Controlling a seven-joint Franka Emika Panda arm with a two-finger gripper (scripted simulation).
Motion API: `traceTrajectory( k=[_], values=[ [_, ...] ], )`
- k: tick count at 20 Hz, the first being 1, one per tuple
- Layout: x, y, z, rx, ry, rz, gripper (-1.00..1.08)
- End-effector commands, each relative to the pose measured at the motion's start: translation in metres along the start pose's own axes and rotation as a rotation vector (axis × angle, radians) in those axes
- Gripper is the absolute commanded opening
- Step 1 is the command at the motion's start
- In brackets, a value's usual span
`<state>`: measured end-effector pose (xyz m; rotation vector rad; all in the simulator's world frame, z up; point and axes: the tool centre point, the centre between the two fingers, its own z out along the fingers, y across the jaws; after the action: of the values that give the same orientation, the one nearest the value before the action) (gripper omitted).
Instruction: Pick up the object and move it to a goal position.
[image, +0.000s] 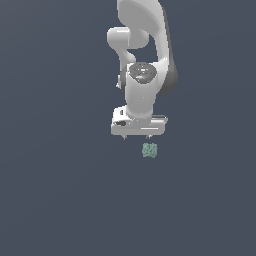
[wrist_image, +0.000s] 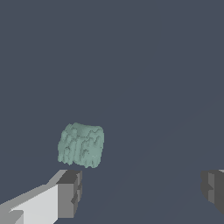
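The object (image: 150, 150) is a small pale teal-green lump with a bumpy surface, lying on the dark grey floor. My white gripper (image: 136, 137) hangs just above and slightly toward the exterior view's left of it, fingers pointing down. In the wrist view the object (wrist_image: 81, 145) lies just beyond one grey fingertip (wrist_image: 70, 192), outside the gap; the other fingertip (wrist_image: 213, 190) is far across. The gripper (wrist_image: 142, 192) is open and holds nothing.
The white arm (image: 142, 50) rises behind the gripper toward the top of the exterior view. The floor (image: 60, 190) is a plain dark grey surface with no other objects in view.
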<state>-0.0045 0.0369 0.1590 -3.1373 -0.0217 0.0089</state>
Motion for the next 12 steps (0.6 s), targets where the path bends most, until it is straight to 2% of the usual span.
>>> traceTrajectory(
  k=[1, 12],
  values=[
    [-0.001, -0.010, 0.009, 0.000, 0.000, 0.018, 1.00],
    [-0.008, -0.061, 0.056, -0.003, 0.004, 0.124, 1.00]
  ],
)
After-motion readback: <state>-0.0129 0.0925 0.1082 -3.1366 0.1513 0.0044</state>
